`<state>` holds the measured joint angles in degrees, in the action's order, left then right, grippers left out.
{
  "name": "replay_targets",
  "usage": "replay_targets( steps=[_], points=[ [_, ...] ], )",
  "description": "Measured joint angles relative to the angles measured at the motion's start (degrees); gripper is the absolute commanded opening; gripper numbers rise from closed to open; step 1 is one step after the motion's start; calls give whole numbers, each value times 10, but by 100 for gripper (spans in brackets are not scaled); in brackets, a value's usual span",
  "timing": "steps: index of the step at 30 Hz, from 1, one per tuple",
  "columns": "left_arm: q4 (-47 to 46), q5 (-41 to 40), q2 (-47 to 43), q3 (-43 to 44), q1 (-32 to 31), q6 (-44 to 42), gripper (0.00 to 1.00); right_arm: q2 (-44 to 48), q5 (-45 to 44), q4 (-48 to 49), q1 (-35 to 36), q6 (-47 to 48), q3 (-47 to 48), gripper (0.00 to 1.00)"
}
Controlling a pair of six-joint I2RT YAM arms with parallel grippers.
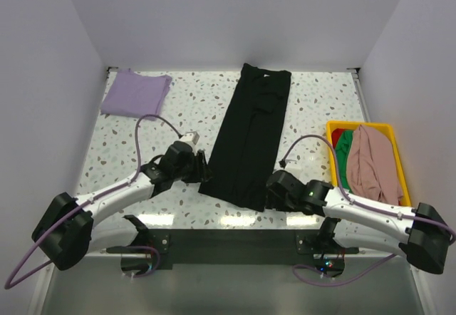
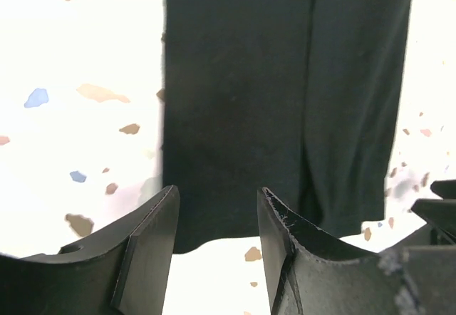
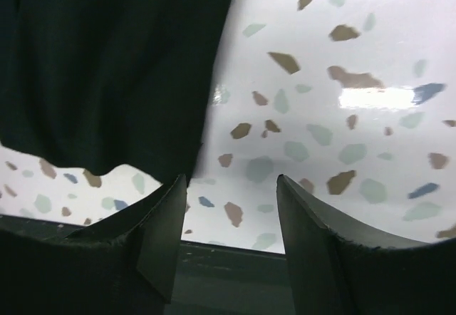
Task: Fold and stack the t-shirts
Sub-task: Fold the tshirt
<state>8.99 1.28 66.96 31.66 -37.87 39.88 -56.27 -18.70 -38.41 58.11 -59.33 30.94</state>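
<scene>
Top external: black t-shirt [image 1: 249,137] lies as a long folded strip on the table [image 1: 187,101].
Left gripper [image 2: 217,190]: jaws apart at its near hem.
Right gripper [image 3: 231,179]: jaws apart, empty.

It was a robot lab cell — not a home. Plain white walls [image 1: 214,16] boxed in a speckled table [image 1: 192,94] ahead of the jaws and to both sides. Behind the jaws, two arms [image 1: 114,195] stood bolted to a black bar [image 1: 228,244], purple cables [image 1: 313,137] looping off them. A yellow bin [image 1: 342,123] of shirts [image 1: 374,162] sat just outboard of the jaws of the right gripper [image 3: 231,181].
</scene>
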Motion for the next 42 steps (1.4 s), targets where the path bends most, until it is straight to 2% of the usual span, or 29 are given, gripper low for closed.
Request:
replay_targets(
  steps=[7,11,28,33,35,38,42],
  points=[
    [0,3,-5,-55,2,12,51,-23,97,107,-1,-40,-57,55],
    [-5,5,-5,-71,2,19,50,-27,118,154,-2,-61,-69,55],
    [-62,4,36,-74,3,41,39,-35,87,219,-2,-108,-89,54],
    [-73,7,45,-74,3,41,29,-59,88,257,-3,-115,-91,34],
    [-75,11,47,-74,3,40,16,-57,88,263,-4,-118,-99,23],
    [-80,24,50,-80,3,40,1,-39,88,261,-4,-121,-114,15],
    [-87,40,49,-87,-12,47,0,-2,88,209,-5,-110,-118,11]
  ],
)
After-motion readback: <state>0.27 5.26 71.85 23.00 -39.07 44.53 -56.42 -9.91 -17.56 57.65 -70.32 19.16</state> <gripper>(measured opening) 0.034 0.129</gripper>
